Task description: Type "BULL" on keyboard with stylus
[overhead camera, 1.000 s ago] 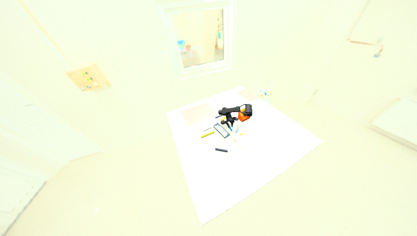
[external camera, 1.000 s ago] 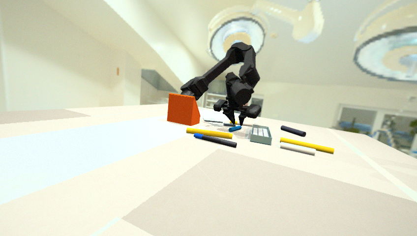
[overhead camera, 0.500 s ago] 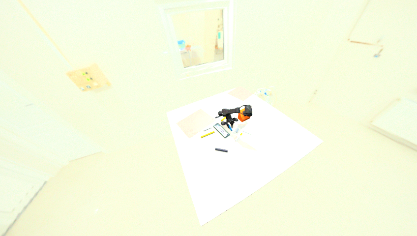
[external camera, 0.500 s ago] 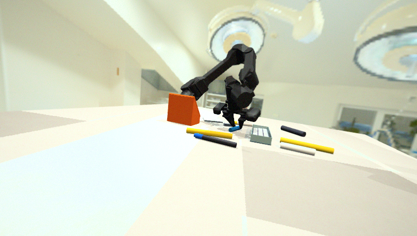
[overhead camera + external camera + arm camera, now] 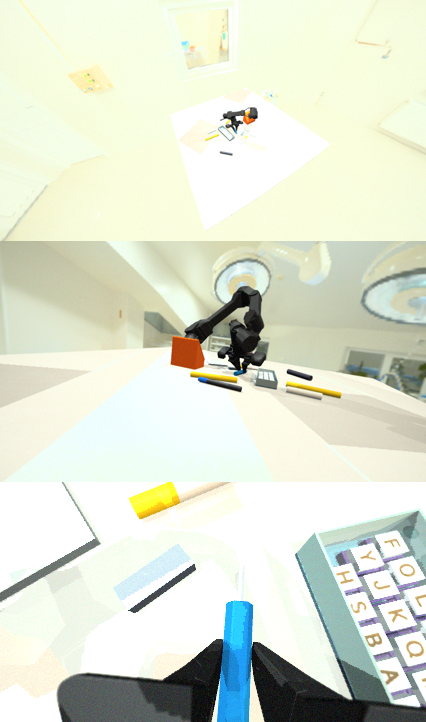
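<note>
gripper (image 5: pixel 236 657) at the bottom centre of the wrist view, black fingers pressed against both sides of the blue stylus (image 5: pixel 236 642), closed on it. stylus running up from the bottom edge to mid-frame, with a thin pale tip at its upper end. keyboard (image 5: pixel 372 612) at the right edge, just beside the stylus but apart from it, a grey-green tray with white lettered keys; f, o, y, j, l, h, s, k, b, q and a legible. small pale blue card (image 5: pixel 154 579) with a dark edge left of centre. yellow-capped stick (image 5: pixel 170 497) along the top. corner of a white sheet (image 5: pixel 40 532) with a grey border at upper left.

exterior view: arm (image 5: pixel 227 318) arched over the desk (image 5: pixel 89 396), gripper (image 5: pixel 240 364) pointing down at centre frame, stylus (image 5: pixel 239 372) low between the fingertips, at or just above the desk; contact with the surface unclear. orange wedge (image 5: pixel 186 353) to the left at the arm's base. yellow marker (image 5: pixel 213 377) and a dark marker with a blue cap (image 5: pixel 219 384) in front of the gripper. keyboard (image 5: pixel 265 378) just right of the gripper. dark cylinder (image 5: pixel 299 374), a second yellow marker (image 5: pixel 313 389) and a white stick (image 5: pixel 303 392) further right.

top view: washed out and far off. arm (image 5: pixel 239 114) and wedge (image 5: pixel 248 119) small at centre, keyboard (image 5: pixel 225 133) just below left of the gripper, dark cylinder (image 5: pixel 225 153) lower down. stylus too small to make out clearly.
</note>
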### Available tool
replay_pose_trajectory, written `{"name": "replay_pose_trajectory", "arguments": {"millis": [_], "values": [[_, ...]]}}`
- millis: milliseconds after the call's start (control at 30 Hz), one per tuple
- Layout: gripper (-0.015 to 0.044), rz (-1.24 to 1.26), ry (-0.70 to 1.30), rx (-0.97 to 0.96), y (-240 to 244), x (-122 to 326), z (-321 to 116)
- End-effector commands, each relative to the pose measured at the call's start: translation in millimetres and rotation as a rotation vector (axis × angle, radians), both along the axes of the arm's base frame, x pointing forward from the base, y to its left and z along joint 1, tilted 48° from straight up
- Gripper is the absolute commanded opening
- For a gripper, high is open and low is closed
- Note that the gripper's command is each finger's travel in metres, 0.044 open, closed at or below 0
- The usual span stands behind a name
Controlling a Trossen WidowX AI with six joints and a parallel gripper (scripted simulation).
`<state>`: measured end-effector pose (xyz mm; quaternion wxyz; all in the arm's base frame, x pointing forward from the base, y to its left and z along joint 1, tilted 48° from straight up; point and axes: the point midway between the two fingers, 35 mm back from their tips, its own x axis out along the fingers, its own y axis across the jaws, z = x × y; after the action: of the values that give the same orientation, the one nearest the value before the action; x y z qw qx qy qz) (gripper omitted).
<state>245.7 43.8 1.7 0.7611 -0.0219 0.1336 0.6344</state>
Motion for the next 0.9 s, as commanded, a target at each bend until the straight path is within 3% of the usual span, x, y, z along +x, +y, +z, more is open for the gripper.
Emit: {"name": "replay_pose_trajectory", "arguments": {"millis": [0,633,867], "values": [[0.0,-0.001,-0.002,0.0,-0.3,0.3,0.1],[0.0,-0.001,0.005,-0.003,-34.0,-2.3,31.0],[0.0,0.223,0.062,-0.2,-25.6,-10.6,25.4]]}}
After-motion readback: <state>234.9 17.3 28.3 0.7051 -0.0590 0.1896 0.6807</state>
